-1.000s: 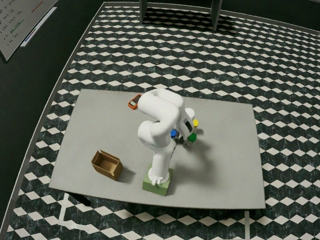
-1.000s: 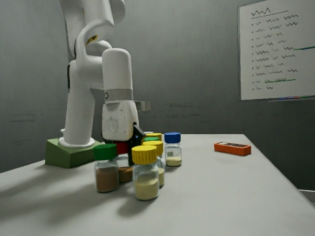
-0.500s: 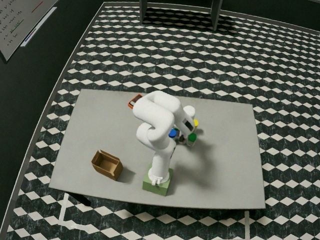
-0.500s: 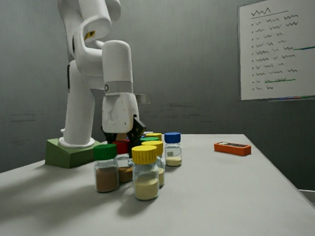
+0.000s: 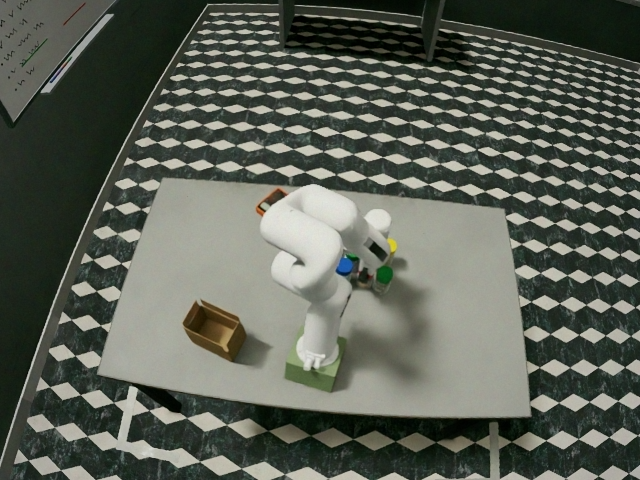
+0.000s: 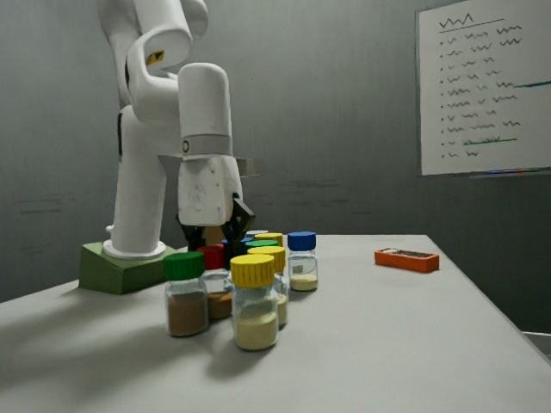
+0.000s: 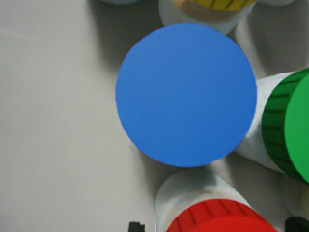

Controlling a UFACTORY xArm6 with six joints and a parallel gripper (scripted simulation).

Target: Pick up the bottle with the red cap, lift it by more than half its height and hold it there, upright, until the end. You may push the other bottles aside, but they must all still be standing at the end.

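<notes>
A grey table (image 6: 400,337) stands on a black-and-white checkered floor (image 5: 413,129), with a whiteboard (image 6: 482,89) on the grey wall behind. The red-capped bottle (image 6: 212,256) stands upright inside a tight cluster of jars. Just in front of it is a green-capped bottle (image 6: 184,293) holding brown powder. A yellow-capped bottle (image 6: 253,302) stands nearest the exterior camera, and a blue-capped bottle (image 6: 302,260) stands at the cluster's far right edge. Directly above the red cap hangs the gripper (image 6: 216,233), pointing down with fingers spread wide and holding nothing. In the wrist view, a blue cap (image 7: 185,95) fills the centre. Well apart from the red-capped bottle are an orange multimeter (image 6: 406,259) and an open cardboard box (image 5: 214,329).
</notes>
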